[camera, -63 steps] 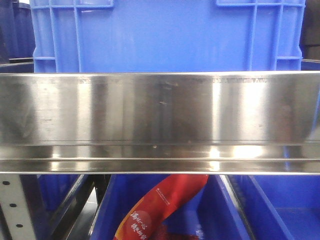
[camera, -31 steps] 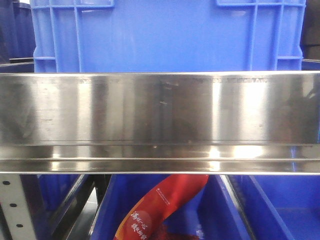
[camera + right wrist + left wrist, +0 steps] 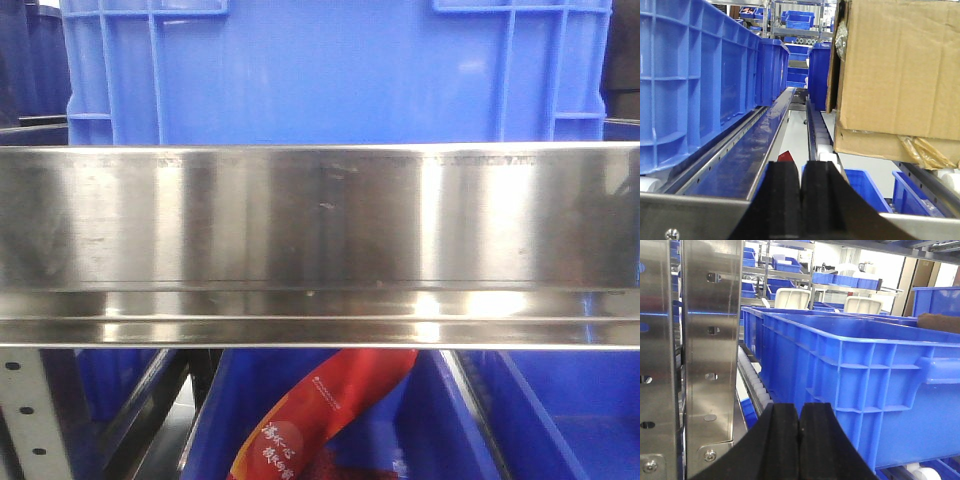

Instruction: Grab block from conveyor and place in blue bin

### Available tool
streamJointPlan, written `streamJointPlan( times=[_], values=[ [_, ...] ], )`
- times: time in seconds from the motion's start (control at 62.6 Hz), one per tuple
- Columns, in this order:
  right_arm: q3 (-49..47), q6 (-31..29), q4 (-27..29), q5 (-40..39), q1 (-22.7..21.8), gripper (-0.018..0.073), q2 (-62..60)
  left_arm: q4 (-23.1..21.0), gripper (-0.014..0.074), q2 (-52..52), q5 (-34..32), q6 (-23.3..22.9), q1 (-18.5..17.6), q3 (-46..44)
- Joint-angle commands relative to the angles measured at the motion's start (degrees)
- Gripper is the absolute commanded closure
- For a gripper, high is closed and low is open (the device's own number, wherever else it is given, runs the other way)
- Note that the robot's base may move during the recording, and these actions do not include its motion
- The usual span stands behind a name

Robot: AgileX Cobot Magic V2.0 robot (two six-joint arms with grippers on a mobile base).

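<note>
Nothing has moved since the earlier frames: from the front the same steel rail (image 3: 320,240) fills the middle, the same blue crate (image 3: 330,70) stands behind it, and the red printed bag (image 3: 320,410) lies as before in the blue bin (image 3: 420,430) below. No block and no belt of the conveyor shows here, nor in either wrist view, so I cannot say where the block is. The rail is brushed stainless, mirror-bright in patches, with a folded lip along its lower edge. The crate is ribbed moulded plastic with handle slots at its top corners.

From the left wrist, the left gripper (image 3: 800,440) has its black, wedge-shaped fingers pressed together on nothing. Just ahead stands a large blue tote (image 3: 860,390), hard plastic with a thick rim and stiffening ribs, sitting on a roller track (image 3: 756,385) of small white wheels. A perforated steel upright (image 3: 712,355) rises at the left.

From the right wrist, the right gripper (image 3: 801,200) is likewise closed and empty. A glossy metal channel (image 3: 747,145) runs away between ribbed blue totes (image 3: 695,85) and a worn cardboard box (image 3: 895,70) with yellowed tape peeling at its lower edge.

The risk I see is blind motion. With both arms low among racking, any swing toward a belt could knock a gripper into the upright, a tote rim or the box. Closed fingers would also shove a block rather than take it, unless opened first.
</note>
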Motion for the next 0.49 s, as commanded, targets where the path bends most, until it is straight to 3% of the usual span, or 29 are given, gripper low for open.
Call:
streamJointPlan(
  times=[0.0,0.479],
  values=[
    [0.1,-0.54,-0.44,-1.49,-0.31,0.0721,-0.38,-0.39,0.0707,-0.32,-0.84,-0.26,0.04,0.08],
    [0.1,-0.54,-0.44,-1.49,-0.31,0.0721,-0.38,-0.39,0.0707,-0.32,-0.84,-0.26,0.04,0.08]
  ],
)
